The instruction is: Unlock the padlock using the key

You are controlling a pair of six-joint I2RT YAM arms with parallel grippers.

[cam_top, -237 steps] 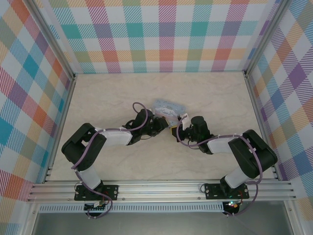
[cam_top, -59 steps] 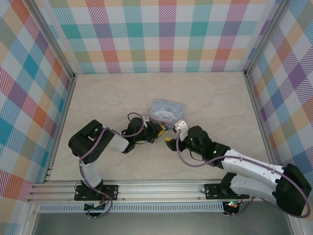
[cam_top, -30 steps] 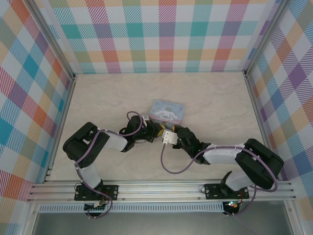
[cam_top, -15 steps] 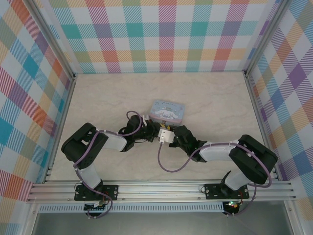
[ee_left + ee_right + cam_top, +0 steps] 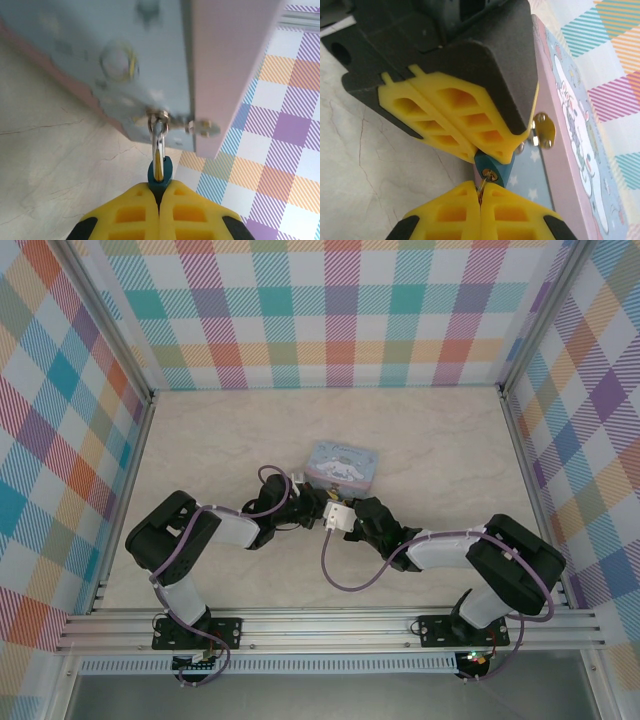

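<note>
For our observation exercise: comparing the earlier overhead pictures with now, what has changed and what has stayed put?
Over the last two seconds the right tool swung in leftward and now meets the left tool, its key at the padlock. The left tool and the tin stayed put.

Right end effector point(image 5: 480, 194) now at padlock point(image 5: 493, 168)
</note>
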